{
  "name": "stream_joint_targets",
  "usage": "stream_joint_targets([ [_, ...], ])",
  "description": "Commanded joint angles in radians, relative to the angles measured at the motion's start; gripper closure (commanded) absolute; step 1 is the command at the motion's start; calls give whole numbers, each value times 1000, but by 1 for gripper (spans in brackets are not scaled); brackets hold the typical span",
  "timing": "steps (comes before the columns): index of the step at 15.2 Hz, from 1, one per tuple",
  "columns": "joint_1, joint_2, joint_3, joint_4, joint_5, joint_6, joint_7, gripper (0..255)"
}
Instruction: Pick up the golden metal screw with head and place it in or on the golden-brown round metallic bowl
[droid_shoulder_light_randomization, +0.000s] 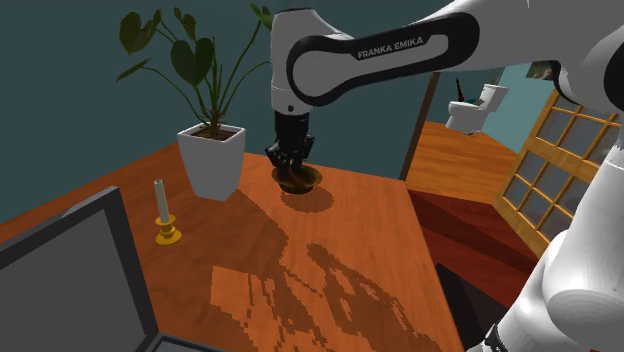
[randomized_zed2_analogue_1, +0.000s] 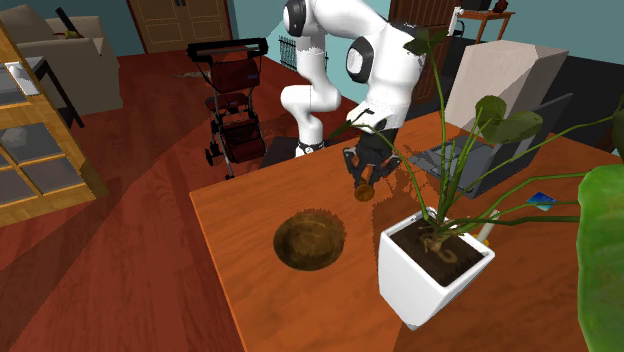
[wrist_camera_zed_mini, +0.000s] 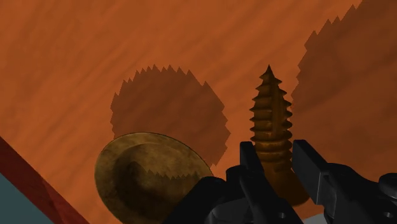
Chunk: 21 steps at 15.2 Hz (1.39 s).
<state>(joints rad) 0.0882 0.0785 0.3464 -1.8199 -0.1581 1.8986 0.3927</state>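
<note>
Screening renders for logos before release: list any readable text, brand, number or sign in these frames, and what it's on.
"FRANKA EMIKA": white capitals on the dark band of the arm, read in the shoulder view.
Nothing else can be read: no lettering, numbers or signs show on the bowl, the screw or the plant pot.

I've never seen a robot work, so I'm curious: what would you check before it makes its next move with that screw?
1. The screw is clasped between the fingers of the gripper: ok.
2. The screw is lifted off the table: ok.
3. The bowl is upright and empty: ok.
4. The gripper is straight above the bowl: not ok; the second exterior view shows it off to one side.
5. The leaves of the plant are clear of the path: cannot tell.
</note>
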Motion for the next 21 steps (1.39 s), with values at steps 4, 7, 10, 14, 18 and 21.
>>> stream_joint_targets([
  [4, -18, 29, -17, 77, -6, -45, -41, 255],
  [7, -43, 89, -41, 159, -20, -63, -92, 255],
  [10, -66, 158, -62, 257, -34, -87, -142, 255],
  [14, -91, 266, -88, 415, -51, -132, -207, 255],
  [18, -100, 306, -97, 450, -58, -124, -226, 255],
  [21, -103, 306, -98, 409, -59, -84, -220, 255],
])
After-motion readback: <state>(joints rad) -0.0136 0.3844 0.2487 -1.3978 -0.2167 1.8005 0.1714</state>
